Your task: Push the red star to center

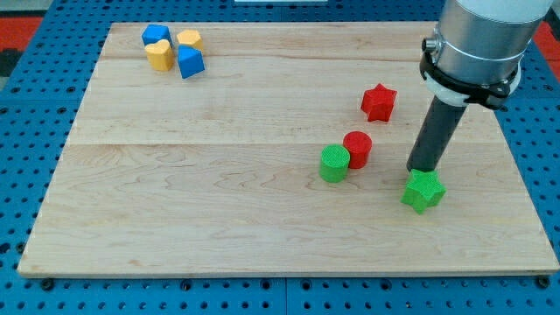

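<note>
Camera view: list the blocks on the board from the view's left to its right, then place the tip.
Blue-and-yellow cluster → green cylinder → red cylinder → red star → green star. My tip sits just above the green star, at its top edge.

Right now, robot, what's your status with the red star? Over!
My tip sits just above the green star, at the view's right. Red star up-left of it, untouched, right of center. Red cylinder and green cylinder lie toward center.

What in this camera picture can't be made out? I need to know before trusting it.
- My tip: whether it touches the green star below it is unclear.
- Arm: upper part cut off by the view's top edge.
</note>
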Controlling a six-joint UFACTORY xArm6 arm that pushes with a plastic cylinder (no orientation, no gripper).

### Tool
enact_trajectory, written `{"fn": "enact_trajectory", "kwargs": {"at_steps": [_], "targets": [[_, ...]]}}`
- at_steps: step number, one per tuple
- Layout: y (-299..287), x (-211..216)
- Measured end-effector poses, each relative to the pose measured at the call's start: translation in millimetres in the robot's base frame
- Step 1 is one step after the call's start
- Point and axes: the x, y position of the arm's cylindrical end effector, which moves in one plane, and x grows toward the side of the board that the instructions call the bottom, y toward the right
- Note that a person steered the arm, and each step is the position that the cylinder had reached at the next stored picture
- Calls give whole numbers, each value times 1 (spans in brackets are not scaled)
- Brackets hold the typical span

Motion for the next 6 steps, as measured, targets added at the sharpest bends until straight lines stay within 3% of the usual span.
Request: {"fn": "enact_trajectory", "kwargs": {"at_steps": [2,3,5,6], "targets": [[3,-110],[-51,-110],[-73,-155],[-125,-131]]}}
